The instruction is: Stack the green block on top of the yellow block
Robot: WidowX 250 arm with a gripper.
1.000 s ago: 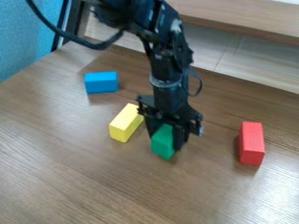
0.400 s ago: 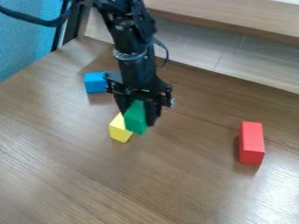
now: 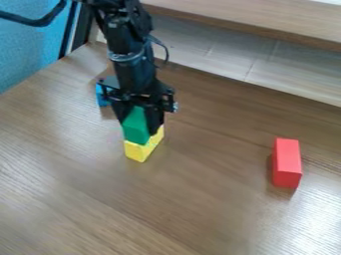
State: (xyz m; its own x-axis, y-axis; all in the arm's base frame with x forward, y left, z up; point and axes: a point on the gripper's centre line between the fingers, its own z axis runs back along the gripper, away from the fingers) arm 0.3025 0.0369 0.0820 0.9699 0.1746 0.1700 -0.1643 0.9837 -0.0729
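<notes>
Green block (image 3: pixel 135 125) clamped in claw (image 3: pixel 139 128), over yellow block (image 3: pixel 138 151), contact unclear; grasp done, release undone. Red block (image 3: pixel 287 162) well apart from yellow block.

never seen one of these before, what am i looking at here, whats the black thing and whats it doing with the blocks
The black machine is a robot arm, coming in from the top left. At its lower end is a two-fingered pincer, which holds a green block between its fingers. All the pictures come from one fixed camera that looks down at a slant on a wooden table.

In the newest one, the green block covers part of a yellow block; whether they touch is hard to tell. A blue block sits behind the pincer, partly hidden. A red block lies well apart, toward the right of the picture.
</notes>
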